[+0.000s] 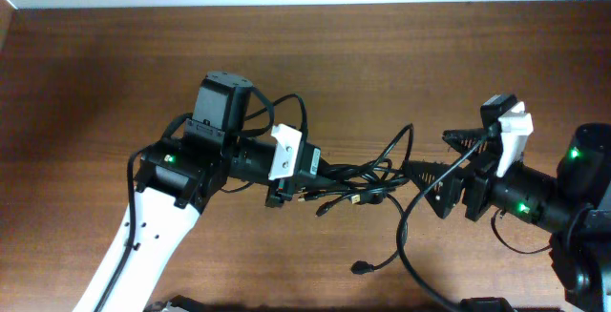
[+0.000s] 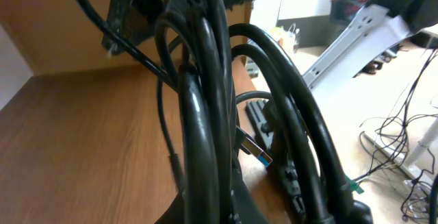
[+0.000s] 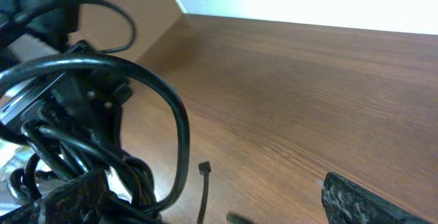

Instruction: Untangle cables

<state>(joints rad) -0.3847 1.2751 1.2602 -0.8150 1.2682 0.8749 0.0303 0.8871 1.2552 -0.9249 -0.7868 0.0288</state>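
Front edge: one loose tail [image 1: 399, 240] of the cables [image 2: 205, 114] hangs toward me above the worktop [image 1: 115, 83]. Its small plug [image 1: 361, 267] hangs free, apart from the knot.
Left claw: my left claw [image 1: 323, 173] is clamped tight on the left side of the bundle [image 1: 355, 186]. From its wrist view I get mostly thick black strands crowding the lens.
Bundle: a snarl of loops and plug ends hangs above mid-worktop, between the two claws, with nothing visibly pulled apart.
Right claw: my right claw [image 1: 441, 171] is spread wide and holds nothing, just beside the bundle's right side. One strand runs across its gap; I cannot tell whether it touches.
Progress: early, I judge. One side is anchored, and no strand is separated beyond that tail.
Left to do: take a loop with the right claw, draw it clear, and repeat.
Far side: only wood grain behind the arms.
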